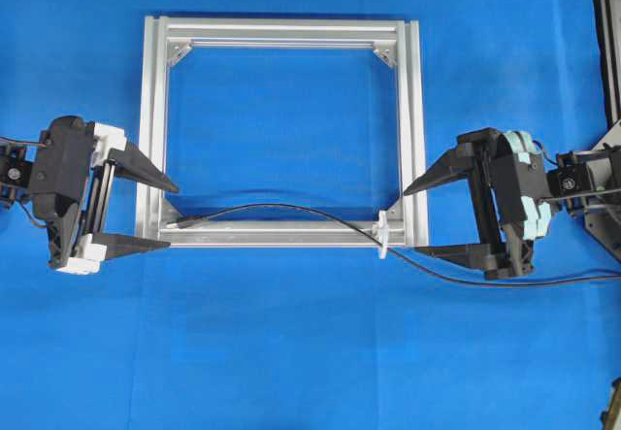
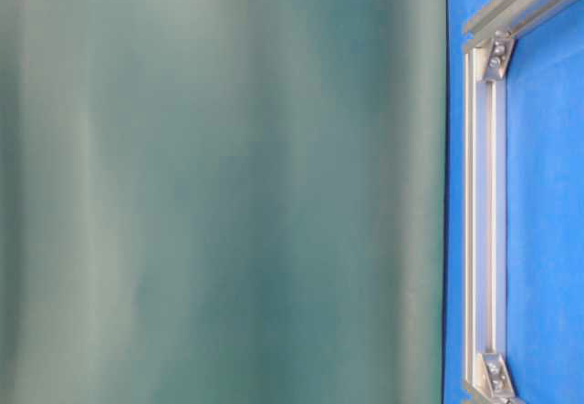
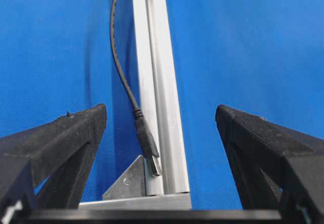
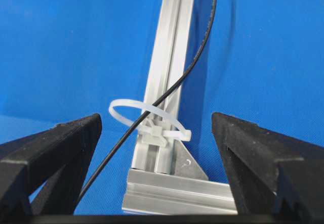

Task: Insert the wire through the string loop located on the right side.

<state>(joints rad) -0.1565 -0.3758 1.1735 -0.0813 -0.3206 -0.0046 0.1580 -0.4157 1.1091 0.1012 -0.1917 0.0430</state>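
wire already through the loop, both grippers wide

we see the wire (image 1: 291, 212) running along the frame (image 1: 155, 119)'s near bar, its plug (image 3: 149, 150) lying by the left corner bracket (image 3: 129, 181). at the right end it passes through the string loop (image 4: 144, 115) fastened on that bar. our left gripper (image 1: 163, 215) hangs spread apart just off the left corner, holding nothing. our right gripper (image 1: 419, 221) sits equally wide, empty, beside the loop.
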